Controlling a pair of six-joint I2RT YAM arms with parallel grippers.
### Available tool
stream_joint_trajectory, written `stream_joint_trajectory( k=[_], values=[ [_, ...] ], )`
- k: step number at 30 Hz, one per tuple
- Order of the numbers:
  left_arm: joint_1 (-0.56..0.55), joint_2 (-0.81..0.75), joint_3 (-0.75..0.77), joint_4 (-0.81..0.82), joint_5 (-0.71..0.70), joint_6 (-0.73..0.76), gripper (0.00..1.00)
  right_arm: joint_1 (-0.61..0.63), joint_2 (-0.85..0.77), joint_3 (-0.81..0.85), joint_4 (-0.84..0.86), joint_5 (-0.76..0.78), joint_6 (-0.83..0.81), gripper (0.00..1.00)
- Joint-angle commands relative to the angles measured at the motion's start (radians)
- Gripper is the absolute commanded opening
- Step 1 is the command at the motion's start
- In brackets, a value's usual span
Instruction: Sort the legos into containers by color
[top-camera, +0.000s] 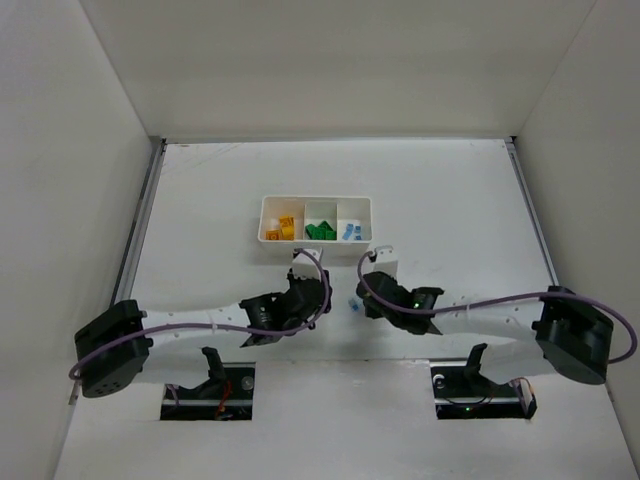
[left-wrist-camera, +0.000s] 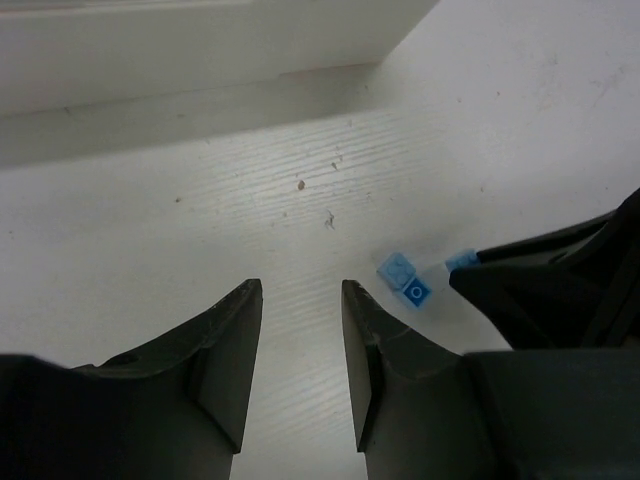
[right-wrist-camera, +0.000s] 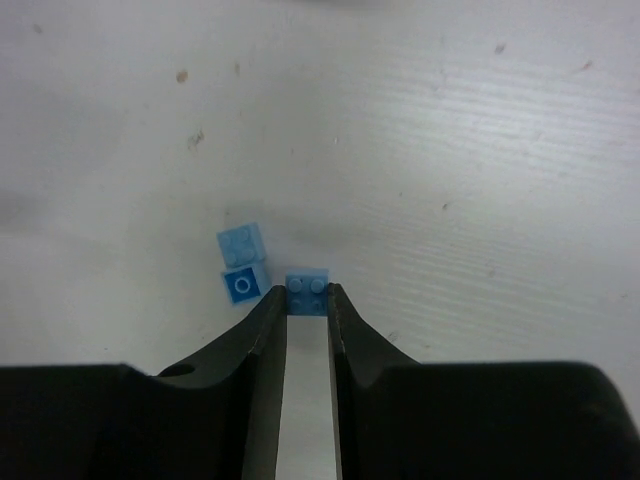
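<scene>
You are looking at a white tray (top-camera: 316, 198) with yellow-orange bricks (top-camera: 284, 229), green bricks (top-camera: 320, 232) and light blue bricks (top-camera: 349, 232). The surface (top-camera: 450, 200) is showing white with faint grey streaks and brown specks. The left end effector (left-wrist-camera: 302, 295) and right end effector (right-wrist-camera: 307, 300) are showing black, and their cables (top-camera: 500, 297) purple. The two-stud brick (right-wrist-camera: 307, 283) and far brick (right-wrist-camera: 241, 243) are showing pale blue, the ringed brick (right-wrist-camera: 243, 284) a deeper blue with a white ring.
</scene>
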Motion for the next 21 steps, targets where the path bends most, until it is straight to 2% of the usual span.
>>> stream_joint_trajectory(
  k=[1,6,9,15,17,21],
  values=[
    [-0.036,0.009,-0.001,0.025,-0.051,-0.07,0.35,-0.062,-0.111,0.061,0.015,0.014,-0.07,0.23],
    [-0.085,0.075,0.027,0.07,-0.057,-0.094,0.39,-0.225,-0.097,0.228,0.067,-0.003,-0.202,0.23],
    [-0.119,0.11,0.044,0.095,-0.074,-0.099,0.41,-0.315,-0.006,0.329,0.133,-0.046,-0.262,0.24],
    [-0.169,0.185,0.073,0.113,-0.097,-0.13,0.44,-0.388,0.185,0.49,0.162,-0.098,-0.283,0.26],
    [-0.178,0.199,0.074,0.115,-0.109,-0.142,0.45,-0.389,0.222,0.523,0.161,-0.103,-0.285,0.31],
    [-0.192,0.248,0.103,0.127,-0.103,-0.14,0.49,-0.385,0.197,0.521,0.176,-0.103,-0.28,0.52]
  ],
)
